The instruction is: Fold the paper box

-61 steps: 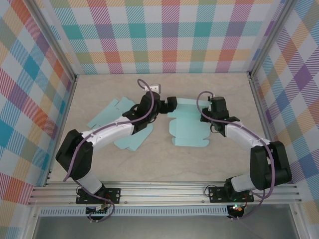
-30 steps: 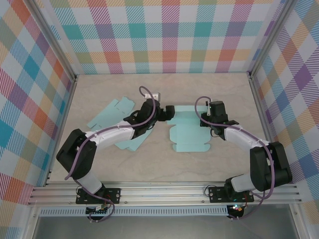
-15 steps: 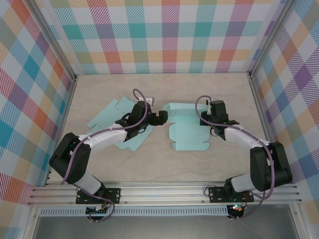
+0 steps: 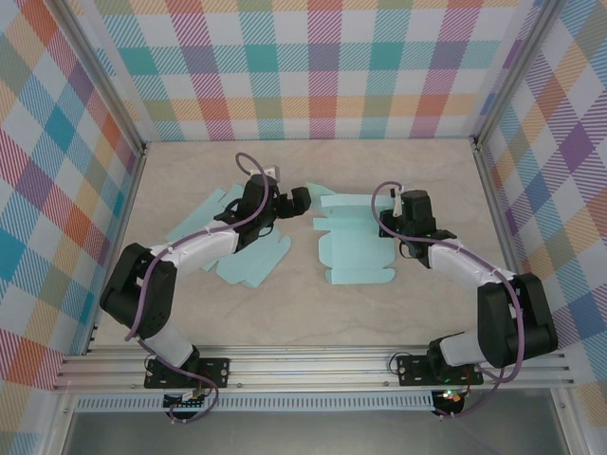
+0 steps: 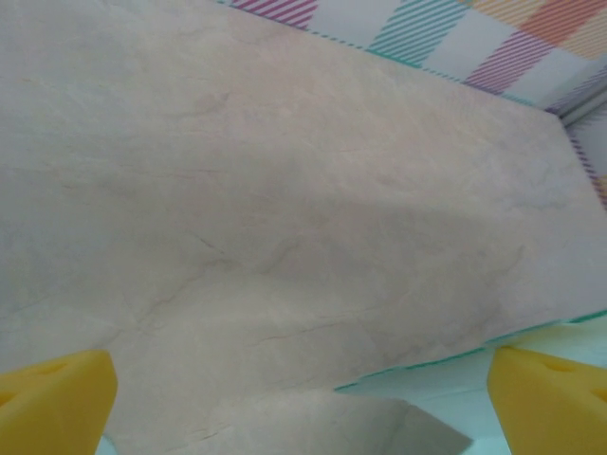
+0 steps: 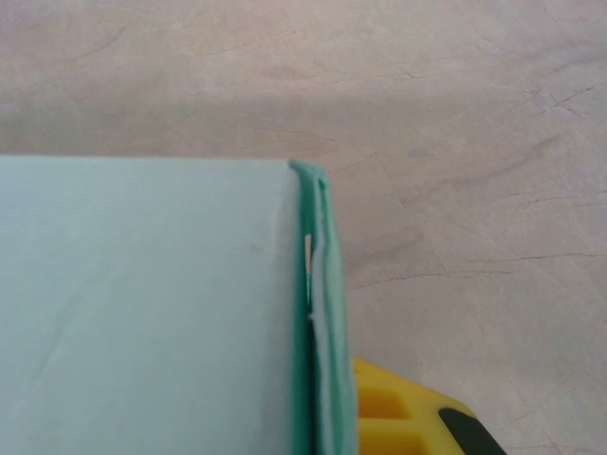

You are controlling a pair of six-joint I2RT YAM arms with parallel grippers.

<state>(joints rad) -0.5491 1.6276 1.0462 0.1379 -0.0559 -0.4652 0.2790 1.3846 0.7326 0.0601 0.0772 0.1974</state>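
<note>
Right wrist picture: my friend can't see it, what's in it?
A flat light teal paper box covers the left half, its doubled edge running down the middle. A yellow fingertip sits against that edge at the bottom, over a pale table.

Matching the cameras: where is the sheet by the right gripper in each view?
Top external: sheet right of centre, its right edge in the right gripper.
Left wrist: probably its flap, bottom right.
Right wrist: sheet at lower left, folded edge near centre.
Shared landmark: the table.
</note>
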